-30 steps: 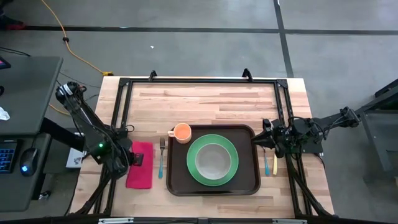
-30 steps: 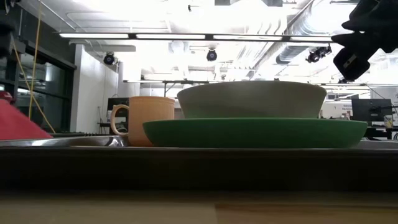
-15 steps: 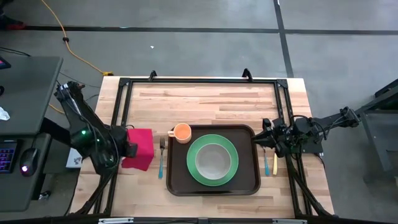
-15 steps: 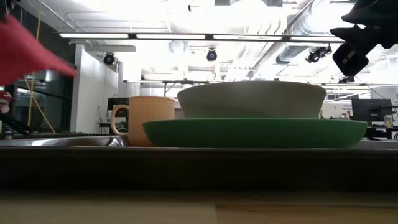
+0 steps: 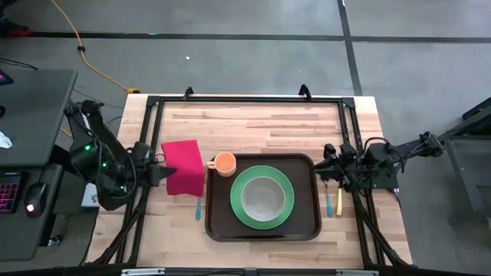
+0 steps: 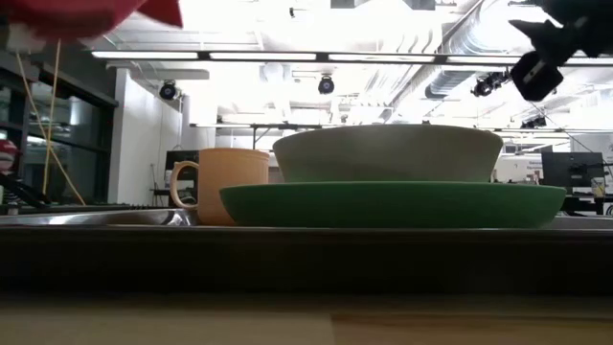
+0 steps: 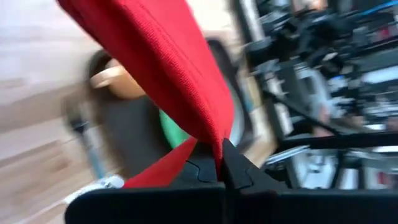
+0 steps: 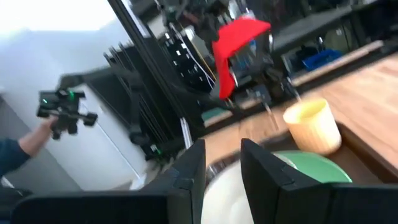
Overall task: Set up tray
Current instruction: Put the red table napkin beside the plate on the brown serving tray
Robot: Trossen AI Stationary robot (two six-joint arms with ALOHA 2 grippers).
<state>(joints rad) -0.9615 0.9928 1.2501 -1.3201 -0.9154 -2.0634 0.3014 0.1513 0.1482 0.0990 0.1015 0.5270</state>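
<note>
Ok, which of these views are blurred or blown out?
Left wrist view: motion-smeared, only the napkin near the claw fairly crisp. Right wrist view: soft throughout, cup hazy. Low view: ceiling lights glare white, the tray wall dark. High view: sharp, evenly lit.

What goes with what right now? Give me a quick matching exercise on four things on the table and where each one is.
Things:
1. napkin
2. cup
3. bowl
4. knife

Places:
A. on the green plate
B. on the bare wood beside the tray, on the right arm's side
C. lifted off the table in the left gripper
D. at the tray's corner, by the fork

Pairs: 1-C, 2-D, 3-A, 4-B
</note>
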